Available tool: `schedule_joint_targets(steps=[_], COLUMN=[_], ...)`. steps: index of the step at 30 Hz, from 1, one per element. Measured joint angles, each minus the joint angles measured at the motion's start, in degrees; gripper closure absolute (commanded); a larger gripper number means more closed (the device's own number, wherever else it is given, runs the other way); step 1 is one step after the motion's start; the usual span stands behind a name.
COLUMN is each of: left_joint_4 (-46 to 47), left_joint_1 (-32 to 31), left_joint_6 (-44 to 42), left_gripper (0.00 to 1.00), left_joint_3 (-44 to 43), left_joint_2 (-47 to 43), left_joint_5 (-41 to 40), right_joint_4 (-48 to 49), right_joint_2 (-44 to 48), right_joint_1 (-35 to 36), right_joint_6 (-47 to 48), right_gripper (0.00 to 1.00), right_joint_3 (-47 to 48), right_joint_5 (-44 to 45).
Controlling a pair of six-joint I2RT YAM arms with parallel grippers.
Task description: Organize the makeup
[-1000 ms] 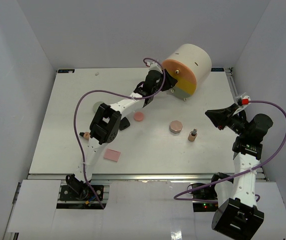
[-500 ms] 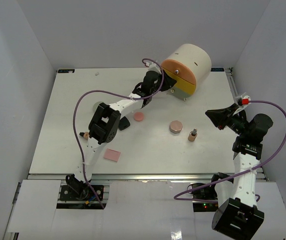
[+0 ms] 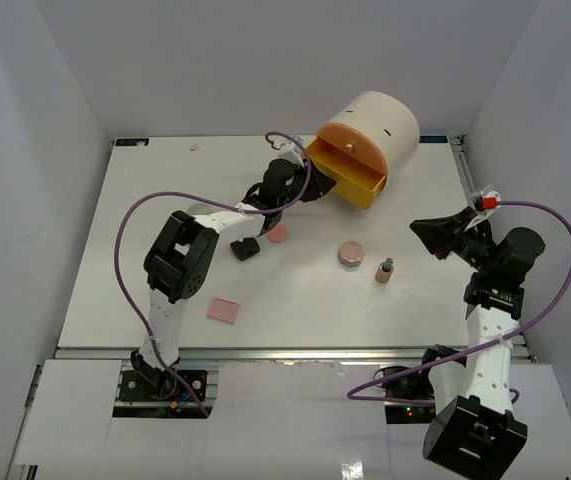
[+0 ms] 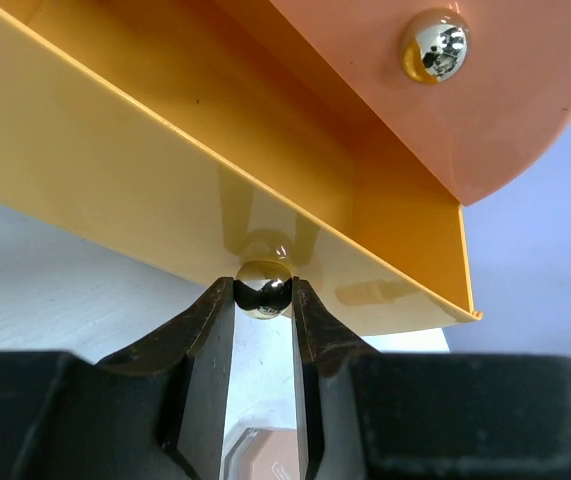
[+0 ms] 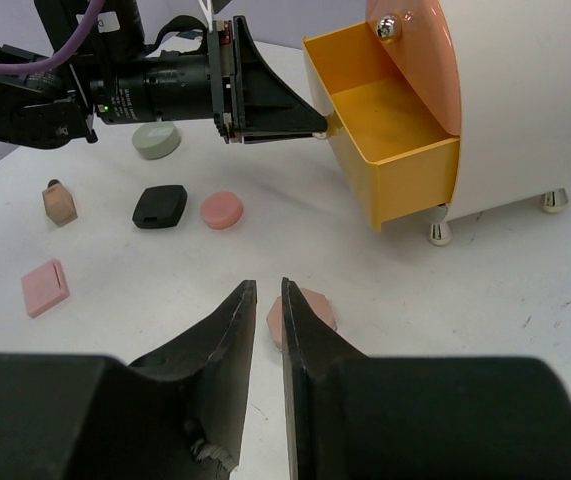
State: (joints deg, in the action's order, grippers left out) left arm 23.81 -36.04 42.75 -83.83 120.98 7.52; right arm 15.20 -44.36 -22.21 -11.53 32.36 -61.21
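Observation:
My left gripper is shut on the shiny knob of the yellow drawer, which stands pulled out of the cream cylinder; the drawer looks empty in the right wrist view. On the table lie a pink round compact, a black oblong case, a rose-beige compact, a tan lipstick tube and a flat pink square. My right gripper hovers at the right, empty, its jaws almost together, above the rose-beige compact.
The pink drawer front above the yellow one is closed. A grey-green round compact and a small tan item lie near the left arm. White walls surround the table.
My left gripper has drawn back toward the left and near side with the knob, and the yellow drawer has slid out of the cylinder. The right arm has not moved.

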Motion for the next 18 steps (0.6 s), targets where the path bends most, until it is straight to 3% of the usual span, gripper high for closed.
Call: schedule_joint_targets(steps=[8, 14, 18], left_joint_4=[-1.0, -2.9, -4.9], left_joint_1=[0.2, 0.3, 0.9], left_joint_6=[-0.4, -1.4, -4.0], left_gripper=[0.20, 0.08, 0.05], left_joint_3=[0.6, 1.8, 6.8], left_joint_2=[-0.4, -2.3, -9.7], left_joint_5=[2.2, 3.8, 4.8], right_joint_4=[0.0, 0.0, -0.2], right_joint_2=[-0.1, -1.1, -1.2], right_joint_1=[-0.2, -0.2, -0.2], right_joint_6=[1.2, 2.5, 4.3], right_gripper=[0.57, 0.40, 0.24], right_joint_3=[0.0, 0.0, 0.0], right_joint_5=[0.0, -0.5, -1.0])
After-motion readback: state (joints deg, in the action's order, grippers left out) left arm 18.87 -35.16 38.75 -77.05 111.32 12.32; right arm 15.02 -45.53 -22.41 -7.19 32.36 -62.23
